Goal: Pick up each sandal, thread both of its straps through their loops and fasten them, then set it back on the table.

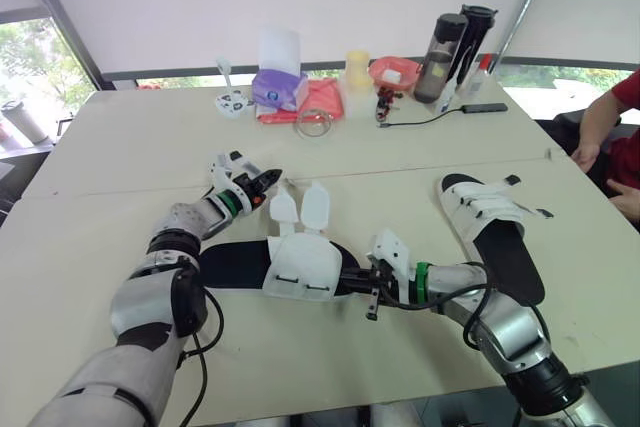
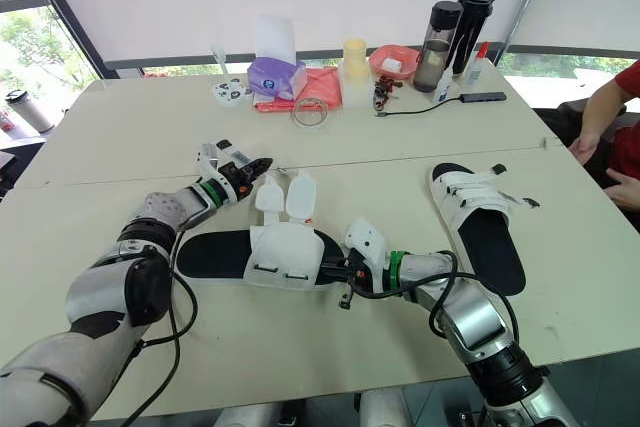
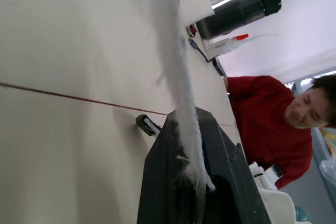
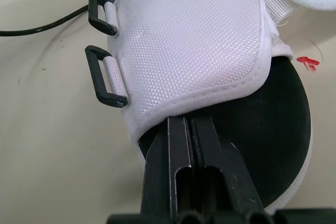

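Observation:
An unfastened sandal [image 1: 235,265] with a black sole and a white upper [image 1: 300,267] lies in the middle of the table, its two straps [image 1: 313,205] sticking up on the far side. My left gripper [image 1: 264,184] sits by those straps, and in the left wrist view its fingers [image 3: 226,171] are shut on a frayed white strap [image 3: 178,77]. My right gripper [image 1: 352,275] is at the sandal's toe end; its fingers [image 4: 178,156] are pressed together, tips tucked beneath the upper's rim. Two black loops [image 4: 107,85] hang on the upper's side. A second sandal [image 1: 495,227] lies to the right, its straps across it.
Along the table's far side stand dark bottles [image 1: 450,42], a purple tissue box [image 1: 278,87], a red bowl [image 1: 395,72], a tape ring [image 1: 314,122] and a black cable [image 1: 440,115]. A person in a red sleeve [image 1: 610,117] sits at the right edge.

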You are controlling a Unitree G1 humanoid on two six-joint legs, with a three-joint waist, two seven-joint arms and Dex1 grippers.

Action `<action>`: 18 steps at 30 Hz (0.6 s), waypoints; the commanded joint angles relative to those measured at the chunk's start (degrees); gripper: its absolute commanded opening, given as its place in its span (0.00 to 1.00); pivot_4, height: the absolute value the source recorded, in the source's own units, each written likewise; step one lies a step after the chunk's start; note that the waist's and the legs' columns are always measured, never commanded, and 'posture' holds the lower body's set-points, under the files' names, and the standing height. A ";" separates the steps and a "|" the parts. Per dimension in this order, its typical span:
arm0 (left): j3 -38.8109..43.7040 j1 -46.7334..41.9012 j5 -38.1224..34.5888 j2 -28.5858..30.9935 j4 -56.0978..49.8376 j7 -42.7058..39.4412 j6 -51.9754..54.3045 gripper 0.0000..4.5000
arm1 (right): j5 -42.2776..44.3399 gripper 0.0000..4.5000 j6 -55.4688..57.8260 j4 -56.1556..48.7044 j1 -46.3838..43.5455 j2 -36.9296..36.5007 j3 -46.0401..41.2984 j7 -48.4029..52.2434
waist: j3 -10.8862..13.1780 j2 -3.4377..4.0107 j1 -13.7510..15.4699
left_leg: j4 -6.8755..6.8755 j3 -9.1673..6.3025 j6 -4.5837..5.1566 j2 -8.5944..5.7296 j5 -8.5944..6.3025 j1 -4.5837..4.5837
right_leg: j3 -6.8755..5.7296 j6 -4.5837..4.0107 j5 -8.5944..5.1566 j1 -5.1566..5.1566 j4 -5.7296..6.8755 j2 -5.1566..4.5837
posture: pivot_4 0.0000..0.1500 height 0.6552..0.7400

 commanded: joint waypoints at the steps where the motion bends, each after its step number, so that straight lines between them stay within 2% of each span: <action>1: -2.83 0.90 1.52 1.87 -10.47 -6.96 -1.98 0.01 | -1.23 0.00 -0.64 0.97 0.94 -0.22 -0.14 -0.43 | 0.00 0.00 0.03 | 0.00 0.00 0.00 0.00 0.00 0.00 | 0.00 0.00 0.00 0.00 0.01 0.00 | 1.00 1.00; 8: -14.22 7.31 5.12 5.59 -38.39 -18.24 -4.91 0.01 | -1.91 0.00 -2.64 2.56 1.78 -1.65 0.01 0.72 | 0.00 0.00 0.15 | -0.02 0.00 -0.02 0.00 0.00 0.00 | 0.05 -0.04 0.02 0.01 -0.03 -0.10 | 1.00 1.00; 14: -22.41 8.97 9.51 9.33 -50.82 -25.79 -12.12 0.01 | -2.73 0.00 -4.45 4.39 1.73 -1.91 0.60 1.46 | -0.03 0.03 0.29 | -0.02 -0.01 -0.02 0.00 -0.01 0.01 | 0.07 -0.05 0.01 0.06 -0.08 -0.11 | 1.00 1.00; 18: -25.40 10.31 8.98 12.91 -60.38 -31.27 -13.10 0.01 | -3.52 0.00 -5.81 5.89 1.47 -1.63 0.81 1.64 | -0.02 0.03 0.21 | -0.02 -0.01 -0.01 0.01 0.00 0.01 | 0.07 -0.06 0.01 0.05 -0.09 -0.10 | 1.00 1.00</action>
